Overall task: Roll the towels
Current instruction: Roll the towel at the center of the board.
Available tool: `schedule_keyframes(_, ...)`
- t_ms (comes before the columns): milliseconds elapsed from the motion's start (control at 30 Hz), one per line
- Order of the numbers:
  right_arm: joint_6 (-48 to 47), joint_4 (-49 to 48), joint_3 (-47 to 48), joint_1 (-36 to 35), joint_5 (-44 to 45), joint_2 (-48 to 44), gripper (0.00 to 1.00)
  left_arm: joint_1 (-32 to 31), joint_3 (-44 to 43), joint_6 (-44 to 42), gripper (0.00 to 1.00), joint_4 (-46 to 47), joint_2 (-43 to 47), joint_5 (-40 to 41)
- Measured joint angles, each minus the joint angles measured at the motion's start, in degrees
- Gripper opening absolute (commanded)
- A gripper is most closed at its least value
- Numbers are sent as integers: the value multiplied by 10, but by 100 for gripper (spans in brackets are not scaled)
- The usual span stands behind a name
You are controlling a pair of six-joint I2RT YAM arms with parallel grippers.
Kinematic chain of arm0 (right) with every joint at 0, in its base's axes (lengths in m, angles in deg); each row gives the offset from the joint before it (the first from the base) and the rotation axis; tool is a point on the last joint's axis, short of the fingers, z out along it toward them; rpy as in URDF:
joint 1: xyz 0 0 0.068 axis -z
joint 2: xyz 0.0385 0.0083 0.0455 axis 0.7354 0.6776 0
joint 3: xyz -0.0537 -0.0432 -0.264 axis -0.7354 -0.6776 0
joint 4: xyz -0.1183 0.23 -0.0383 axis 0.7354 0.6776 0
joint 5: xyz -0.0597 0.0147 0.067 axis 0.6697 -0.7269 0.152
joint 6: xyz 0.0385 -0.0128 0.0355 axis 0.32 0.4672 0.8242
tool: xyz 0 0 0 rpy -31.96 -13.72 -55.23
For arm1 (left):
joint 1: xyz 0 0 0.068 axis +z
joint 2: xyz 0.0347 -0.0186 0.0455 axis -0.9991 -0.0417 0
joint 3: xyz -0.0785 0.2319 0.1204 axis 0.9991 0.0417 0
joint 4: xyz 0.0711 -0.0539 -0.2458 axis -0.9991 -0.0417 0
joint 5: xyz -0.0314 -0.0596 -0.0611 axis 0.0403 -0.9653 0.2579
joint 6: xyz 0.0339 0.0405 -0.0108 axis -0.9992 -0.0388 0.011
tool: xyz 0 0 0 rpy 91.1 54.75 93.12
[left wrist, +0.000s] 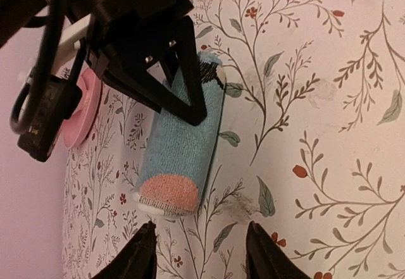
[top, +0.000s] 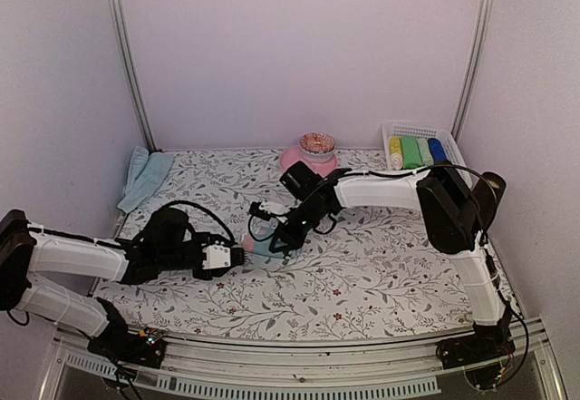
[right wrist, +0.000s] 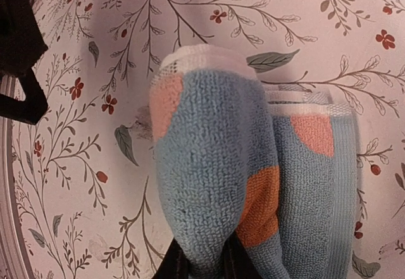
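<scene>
A rolled towel (top: 263, 244) of pale blue cloth with orange patches lies mid-table. In the right wrist view the towel roll (right wrist: 215, 184) fills the middle of the frame, and my right gripper (right wrist: 202, 263) is shut on its outer fold, black fingers (right wrist: 172, 267) on either side. Seen from the left wrist, the roll (left wrist: 180, 152) lies lengthwise with my right gripper (left wrist: 183, 89) clamped on its far end. My left gripper (left wrist: 202, 254) stands open just short of the roll's near end, with nothing between its fingertips. Another flat towel lies at the back left.
A pink plate (top: 292, 159) holding a small bowl (top: 317, 142) stands at the back centre. A white basket (top: 444, 135) at the back right holds yellow, green and blue rolls. The floral tablecloth (top: 381, 264) covers the table.
</scene>
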Motion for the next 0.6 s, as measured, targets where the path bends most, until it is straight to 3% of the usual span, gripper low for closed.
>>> schedule_keyframes(300, 19, 28, 46, 7, -43, 31, 16, -42, -7, -42, 45, 120, -114, 87)
schedule_keyframes(600, 20, 32, 63, 17, -88, 49, 16, -58, -37, -73, 46, 170, -179, 118)
